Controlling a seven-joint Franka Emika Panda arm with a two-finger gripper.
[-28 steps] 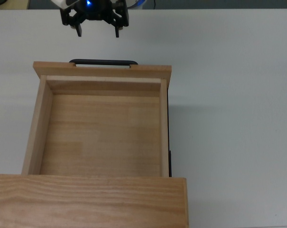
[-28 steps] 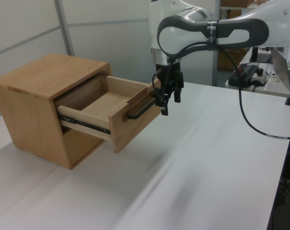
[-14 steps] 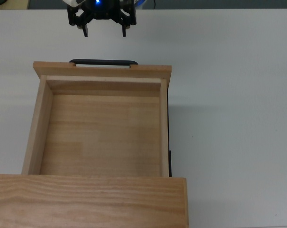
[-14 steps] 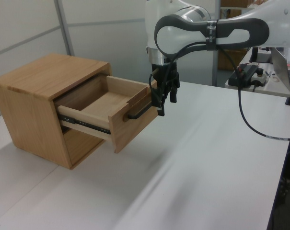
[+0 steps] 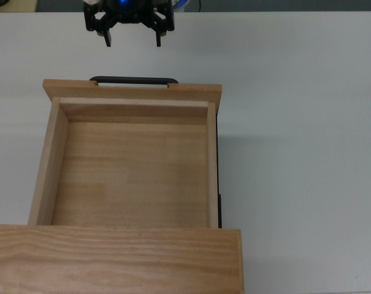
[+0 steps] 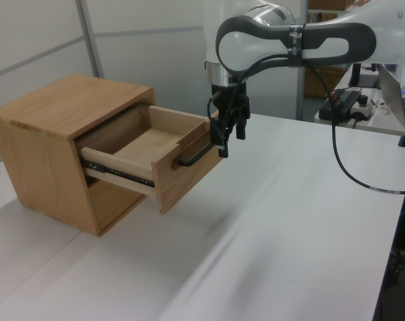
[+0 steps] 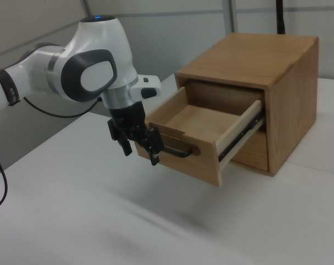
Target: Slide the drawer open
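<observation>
Seeing drawer [image 5: 133, 171] pulled well out of cabinet [image 6: 55, 114], interior bare. Gripper [image 5: 133, 38] hangs just beyond handle [image 5: 133, 80], fingers spread, grasping nothing, apart from bar. I read white table [image 5: 295, 122] underneath.

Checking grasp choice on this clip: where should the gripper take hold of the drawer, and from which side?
Probably the black bar handle on the drawer front. It stands off the panel, leaving a gap for one finger behind it. Come from the open table side facing the front, where the gripper is, fingers straddling the bar's thickness.
</observation>
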